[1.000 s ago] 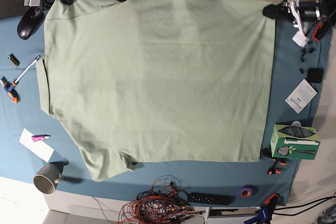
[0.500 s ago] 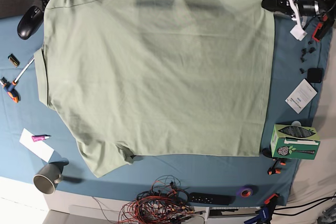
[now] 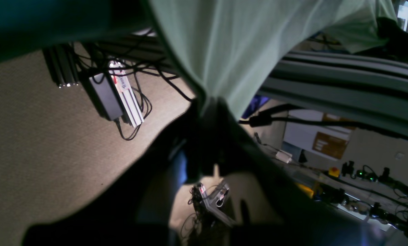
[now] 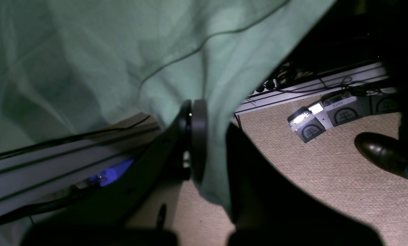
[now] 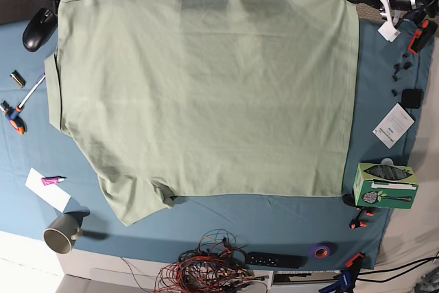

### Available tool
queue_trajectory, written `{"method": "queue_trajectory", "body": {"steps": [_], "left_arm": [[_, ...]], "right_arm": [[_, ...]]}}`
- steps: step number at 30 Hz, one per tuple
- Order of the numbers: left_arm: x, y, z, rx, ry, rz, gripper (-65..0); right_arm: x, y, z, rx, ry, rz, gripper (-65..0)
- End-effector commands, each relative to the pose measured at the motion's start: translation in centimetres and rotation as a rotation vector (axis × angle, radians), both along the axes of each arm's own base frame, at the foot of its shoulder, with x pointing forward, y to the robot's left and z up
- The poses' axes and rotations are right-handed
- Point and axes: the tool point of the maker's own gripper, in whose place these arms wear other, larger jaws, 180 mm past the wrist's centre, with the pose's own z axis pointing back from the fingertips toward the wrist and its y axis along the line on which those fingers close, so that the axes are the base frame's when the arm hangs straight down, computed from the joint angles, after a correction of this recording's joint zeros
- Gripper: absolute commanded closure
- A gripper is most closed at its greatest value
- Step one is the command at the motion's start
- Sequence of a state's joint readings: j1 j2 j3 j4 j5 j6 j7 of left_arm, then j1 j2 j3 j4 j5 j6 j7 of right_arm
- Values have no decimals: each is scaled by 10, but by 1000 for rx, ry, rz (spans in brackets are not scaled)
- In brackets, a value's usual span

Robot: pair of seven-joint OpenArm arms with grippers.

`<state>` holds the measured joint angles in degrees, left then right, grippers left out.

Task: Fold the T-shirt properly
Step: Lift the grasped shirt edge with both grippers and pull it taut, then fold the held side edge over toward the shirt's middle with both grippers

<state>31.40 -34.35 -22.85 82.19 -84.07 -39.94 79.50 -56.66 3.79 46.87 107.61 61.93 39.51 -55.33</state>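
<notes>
Both claws clamped on one shirt.
Left claw (image 3: 209,102) and right claw (image 4: 209,136) pinch the pale sage-green knit T-shirt (image 5: 206,87) at its far corners.

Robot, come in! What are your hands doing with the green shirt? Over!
Left gripper and right gripper shut on T-shirt corners. Shirt stretched flat, unfolded. Nothing blocking.

- A robotics lab or workshop is showing here: a work table (image 5: 20,190) is wearing a teal cloth, with two robot arms reaching in at its far edge.
- Loose wires (image 5: 206,269) are tangling at the near edge, beside a power strip (image 5: 274,260).
- Screwdrivers (image 5: 14,118), a computer mouse (image 5: 38,29) and a mug (image 5: 62,232) are lying at the left.
- Cabled electronics (image 3: 368,174) are glowing on a bench behind, over carpet (image 4: 327,177).
</notes>
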Motion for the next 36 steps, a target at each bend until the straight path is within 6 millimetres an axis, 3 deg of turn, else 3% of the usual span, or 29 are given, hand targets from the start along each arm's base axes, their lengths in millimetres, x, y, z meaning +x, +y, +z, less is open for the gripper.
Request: {"method": "queue_trajectory", "body": {"steps": [1, 5, 11, 18, 22, 31, 36], "left_arm": [[2, 6, 6, 11, -11, -11, 0], [8, 1, 13, 11, -48, -37, 0], [29, -22, 43, 12, -194, -146, 0], [51, -38, 67, 8, -323, -192, 0], [78, -40, 81, -15, -419, -132, 0], [138, -25, 94, 117, -614, -84, 0], [157, -16, 98, 153, -668, -47, 0]], "right_arm": [[2, -1, 9, 4, -25, 6, 0], [11, 9, 19, 91, -85, -18, 0], [23, 19, 33, 108, -139, 5, 0], [72, 42, 72, 16, -310, 126, 0], [101, 36, 82, -89, -395, 150, 0], [147, 10, 83, -239, -492, 109, 0], [165, -7, 66, -216, -504, 39, 0]]}}
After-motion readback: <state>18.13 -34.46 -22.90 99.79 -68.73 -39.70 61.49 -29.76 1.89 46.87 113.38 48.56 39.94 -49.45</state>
